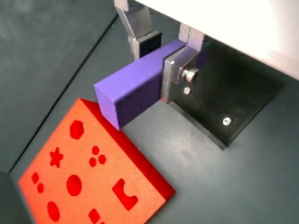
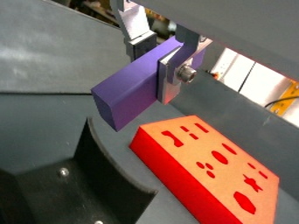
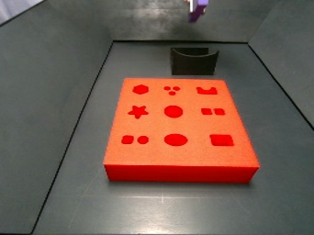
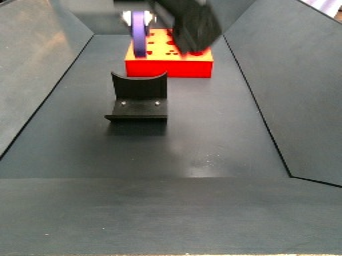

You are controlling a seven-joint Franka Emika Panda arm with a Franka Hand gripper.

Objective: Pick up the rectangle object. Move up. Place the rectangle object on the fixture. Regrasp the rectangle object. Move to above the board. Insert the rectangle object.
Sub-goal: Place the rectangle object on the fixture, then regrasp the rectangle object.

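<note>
My gripper (image 1: 162,63) is shut on the purple rectangle object (image 1: 131,92), and the block sticks out lengthwise from between the silver fingers (image 2: 173,73). In both side views the block (image 3: 196,9) hangs high in the air, above and near the dark fixture (image 3: 194,61). In a side view the block (image 4: 139,35) hangs on the board's side of the fixture (image 4: 138,100), with the gripper (image 4: 150,30) beside it. The orange-red board (image 3: 178,128) with its cut-outs lies flat on the floor, apart from the fixture. Both wrist views show the board (image 1: 87,166) and the fixture (image 1: 233,96) below the held block.
The dark grey floor (image 4: 187,150) is bounded by sloping walls (image 3: 73,101) on each side. Bright clutter (image 2: 251,74) shows beyond one wall.
</note>
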